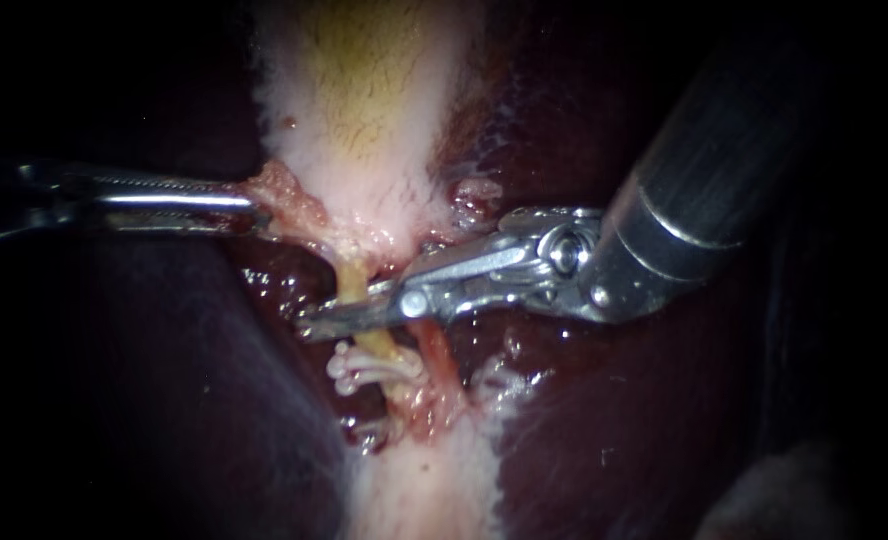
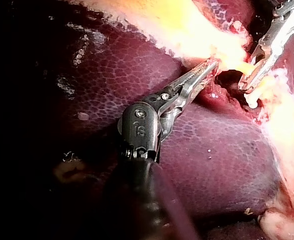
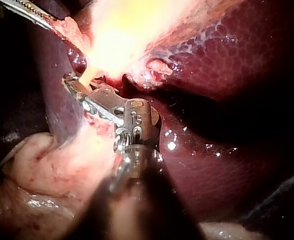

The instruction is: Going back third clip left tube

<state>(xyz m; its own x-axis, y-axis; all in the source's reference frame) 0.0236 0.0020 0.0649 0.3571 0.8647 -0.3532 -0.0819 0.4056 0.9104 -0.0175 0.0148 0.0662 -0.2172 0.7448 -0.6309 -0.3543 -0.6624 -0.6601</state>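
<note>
My left instrument (image 1: pixel 252 208) comes in from the left, its jaws shut on the pink tissue at the lower edge of the pale gallbladder (image 1: pixel 364 100); the left wrist view shows the same grip (image 2: pixel 212 67). My right instrument (image 1: pixel 339 310) reaches in from the upper right. Its long thin jaws lie across the yellowish left tube (image 1: pixel 354 280) with a narrow gap between them. Just below the jaws, white clips (image 1: pixel 364 370) sit on that tube. A reddish right tube (image 1: pixel 434 355) runs beside it. The right wrist view has the jaw tips (image 3: pixel 74 82) at the tube under the gallbladder.
Dark red liver (image 1: pixel 164 400) lies on both sides of the tubes. Pale fatty tissue (image 1: pixel 434 480) continues below the clips. A frayed white patch (image 1: pixel 504 385) lies right of the right tube.
</note>
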